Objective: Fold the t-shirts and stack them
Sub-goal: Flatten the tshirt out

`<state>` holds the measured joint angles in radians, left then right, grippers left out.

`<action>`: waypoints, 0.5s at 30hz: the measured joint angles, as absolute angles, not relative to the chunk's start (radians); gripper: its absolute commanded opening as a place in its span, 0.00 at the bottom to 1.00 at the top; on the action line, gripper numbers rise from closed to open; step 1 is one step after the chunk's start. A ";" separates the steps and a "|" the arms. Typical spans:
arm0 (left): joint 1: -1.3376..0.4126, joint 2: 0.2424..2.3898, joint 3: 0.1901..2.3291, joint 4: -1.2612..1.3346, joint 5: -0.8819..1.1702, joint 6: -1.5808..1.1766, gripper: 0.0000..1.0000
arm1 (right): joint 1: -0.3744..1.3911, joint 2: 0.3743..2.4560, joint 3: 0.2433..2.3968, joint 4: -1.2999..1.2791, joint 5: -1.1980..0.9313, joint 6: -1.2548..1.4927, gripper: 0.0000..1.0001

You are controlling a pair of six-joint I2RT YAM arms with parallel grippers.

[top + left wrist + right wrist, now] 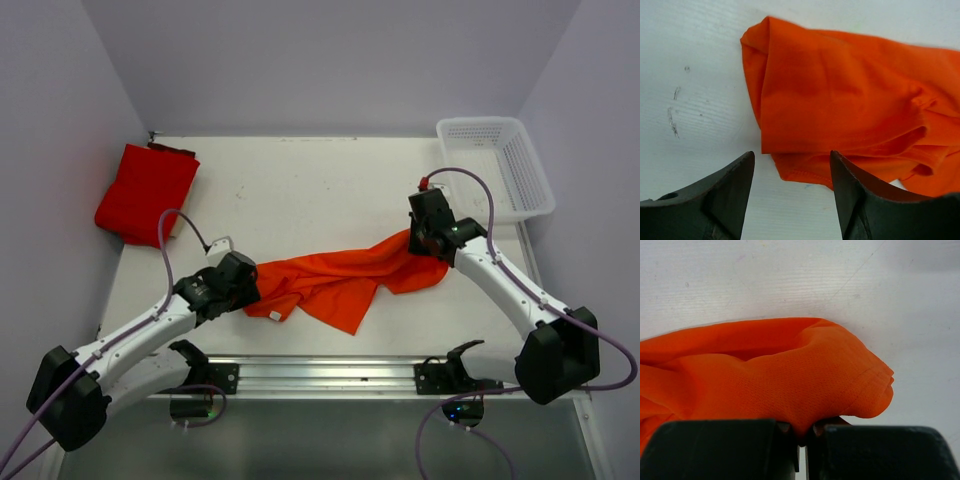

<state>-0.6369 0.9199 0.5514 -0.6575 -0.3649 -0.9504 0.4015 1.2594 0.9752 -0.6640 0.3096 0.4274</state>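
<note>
The bright orange t-shirt (340, 280) lies crumpled and stretched across the middle of the table. My right gripper (425, 238) is shut on its right end; in the right wrist view a fold of the orange cloth (790, 380) is pinched between the jaws (804, 432). My left gripper (248, 292) stands open at the shirt's left end, its dark fingers (730, 195) apart over bare table with the orange hem (805, 172) just beyond them, nothing held. The deeper red t-shirt (146, 192) lies folded at the far left of the table.
A white mesh basket (497, 165) stands at the back right corner. A small white tag (275, 316) shows at the orange shirt's near left edge. The white table (300, 190) is bounded by a metal rail (320, 372) at the near edge.
</note>
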 measured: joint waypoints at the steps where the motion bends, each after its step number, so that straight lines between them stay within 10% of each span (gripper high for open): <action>1: -0.637 0.936 0.538 -0.653 -0.362 -0.951 0.66 | 0.402 1.261 0.975 -0.664 0.308 0.427 0.00; 15: -0.635 0.939 0.487 -0.587 -0.364 -0.962 0.57 | 0.402 1.262 0.975 -0.664 0.299 0.427 0.00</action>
